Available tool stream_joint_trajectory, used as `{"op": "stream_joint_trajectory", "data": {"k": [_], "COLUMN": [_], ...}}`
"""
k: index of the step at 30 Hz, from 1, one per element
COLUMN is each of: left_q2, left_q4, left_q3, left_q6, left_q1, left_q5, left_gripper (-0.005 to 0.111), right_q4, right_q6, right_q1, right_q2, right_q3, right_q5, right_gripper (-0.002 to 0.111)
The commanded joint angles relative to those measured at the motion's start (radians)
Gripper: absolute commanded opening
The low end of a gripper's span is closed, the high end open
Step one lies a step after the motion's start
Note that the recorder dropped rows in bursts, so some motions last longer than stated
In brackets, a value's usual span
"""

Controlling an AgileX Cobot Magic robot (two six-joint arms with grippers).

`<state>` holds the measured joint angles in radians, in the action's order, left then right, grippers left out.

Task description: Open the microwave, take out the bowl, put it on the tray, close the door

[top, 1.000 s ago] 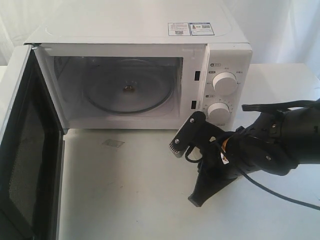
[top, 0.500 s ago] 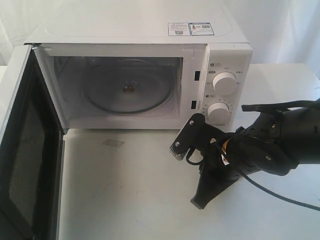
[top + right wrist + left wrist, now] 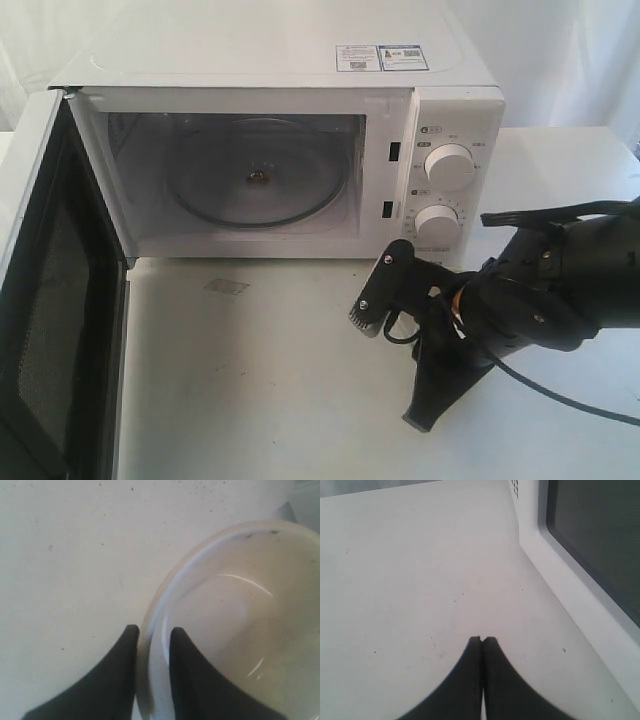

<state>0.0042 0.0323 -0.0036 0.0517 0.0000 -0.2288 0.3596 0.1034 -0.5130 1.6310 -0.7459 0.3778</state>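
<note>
The white microwave [image 3: 280, 60] stands at the back with its door [image 3: 40, 300] swung wide open on the left. Its cavity holds only the glass turntable [image 3: 255, 180]. In the right wrist view my right gripper [image 3: 152, 630] is shut on the rim of the cream bowl [image 3: 240, 620], one finger inside and one outside. The bowl does not show in the exterior view, where the black right arm [image 3: 540, 290] hangs in front of the control panel. My left gripper [image 3: 483, 639] is shut on nothing, low over the table beside the door [image 3: 590, 555].
Two round knobs [image 3: 448, 167] sit on the control panel just behind the right arm. A black cable [image 3: 560, 395] trails from that arm across the white table [image 3: 260, 380]. No tray shows in any view.
The right arm has shifted a little to the right and toward the front of the table, away from the microwave. The microwave and its door have not moved.
</note>
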Motion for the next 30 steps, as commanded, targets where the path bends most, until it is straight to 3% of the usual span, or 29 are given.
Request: {"op": "stream_joint_trajectory", "data": {"k": [1,11,19,25,28,30], "left_q2": [-0.004,-0.004,-0.004,-0.004,-0.004,-0.004], "left_q4": [0.005,0.005,0.005,0.005,0.005,0.005], "left_q3": [0.004,0.004,0.004,0.004,0.004,0.004], "left_q6": [-0.003,-0.003,-0.003,-0.003,-0.003,-0.003], "left_q1": [-0.001,-0.001,-0.001,-0.001,-0.001,-0.001], "left_q5": [-0.002,-0.002,-0.002,-0.002,-0.002,-0.002], "left_gripper": [0.0,0.0,0.0,0.0,0.0,0.0], "right_q4": [0.012,-0.08,-0.193,-0.419,-0.423,-0.428], "right_q6": [0.005,-0.021,-0.021,-0.021,0.013,0.035], "right_q1": [-0.004,-0.01,-0.057,-0.065,-0.065,-0.073], "right_q2": [-0.024,-0.25,-0.291,-0.291,-0.291,-0.291], "right_q3": [0.0,-0.004,-0.004,0.01,0.054,0.109], "right_q5": [0.015,0.009,0.008,0.024,0.005,-0.094], "right_gripper": [0.021,0.05,0.051,0.042,0.031,0.017]}}
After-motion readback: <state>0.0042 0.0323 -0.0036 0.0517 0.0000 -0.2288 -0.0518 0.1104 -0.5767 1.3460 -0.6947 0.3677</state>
